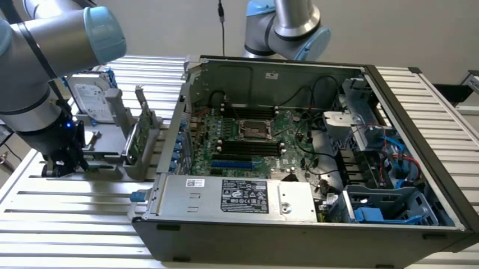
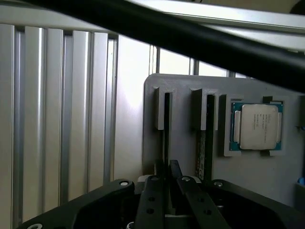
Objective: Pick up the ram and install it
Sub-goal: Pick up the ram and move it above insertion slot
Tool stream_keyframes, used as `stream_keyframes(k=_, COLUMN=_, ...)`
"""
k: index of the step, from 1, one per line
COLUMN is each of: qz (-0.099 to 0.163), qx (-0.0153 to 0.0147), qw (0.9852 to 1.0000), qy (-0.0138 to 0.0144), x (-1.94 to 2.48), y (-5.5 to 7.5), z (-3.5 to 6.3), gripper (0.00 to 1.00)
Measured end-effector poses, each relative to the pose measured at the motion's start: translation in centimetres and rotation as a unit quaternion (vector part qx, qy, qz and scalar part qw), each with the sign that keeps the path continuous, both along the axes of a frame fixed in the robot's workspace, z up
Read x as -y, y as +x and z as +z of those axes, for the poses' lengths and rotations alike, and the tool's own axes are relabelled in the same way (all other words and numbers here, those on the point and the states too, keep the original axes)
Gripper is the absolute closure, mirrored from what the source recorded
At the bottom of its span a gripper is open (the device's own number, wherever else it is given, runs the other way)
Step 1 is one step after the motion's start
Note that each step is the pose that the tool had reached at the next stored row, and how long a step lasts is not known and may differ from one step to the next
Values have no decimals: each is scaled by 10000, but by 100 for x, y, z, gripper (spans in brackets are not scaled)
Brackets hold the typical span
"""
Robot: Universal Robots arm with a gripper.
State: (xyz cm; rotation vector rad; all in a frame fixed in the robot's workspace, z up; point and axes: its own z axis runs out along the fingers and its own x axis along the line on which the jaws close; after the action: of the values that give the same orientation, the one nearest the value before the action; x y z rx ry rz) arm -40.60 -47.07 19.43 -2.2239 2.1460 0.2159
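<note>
The jaws are drawn in on the ram [image 2: 166, 129], one of the black fingers [image 2: 155, 193] on each side of its thin upper edge and almost no gap left between them. The ram stands on edge in a narrow slot of the grey holder [image 2: 183, 143], so the room beside it is tight: the slot's walls lie close along both faces, and only the way upward is open.

Just beside it, in the neighbouring slot, stands a second stick [image 2: 204, 148], parallel to the ram and apart from the fingers. Beyond that, the square silver processor [image 2: 257, 126] lies flat in its own recess of the holder.

In the exterior view the arm [image 1: 45, 67] reaches down to the holder [image 1: 105, 168] at the exterior view's left, on the ribbed counter [image 1: 75, 213]. A larger circuit card shows green there, close to the side wall of the open computer case [image 1: 224, 235]. A hard drive [image 1: 91, 98] stands behind the holder. Inside the case the motherboard [image 1: 247, 140] lies flat, its black slots [image 1: 250, 148] uncovered, with cables and a drive cage crowding the exterior view's right. Farthest off, another arm [image 1: 288, 28] hangs above the case's back wall.
</note>
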Motion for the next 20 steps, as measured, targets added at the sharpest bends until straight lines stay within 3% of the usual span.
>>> stream_keyframes(k=11, qz=-1, qx=-39, qw=10000, qy=0, x=0, y=11, z=0, gripper=86)
stream_keyframes(k=20, qz=-50, qx=-140, qw=9999, qy=-29, x=-1, y=33, z=3, gripper=86)
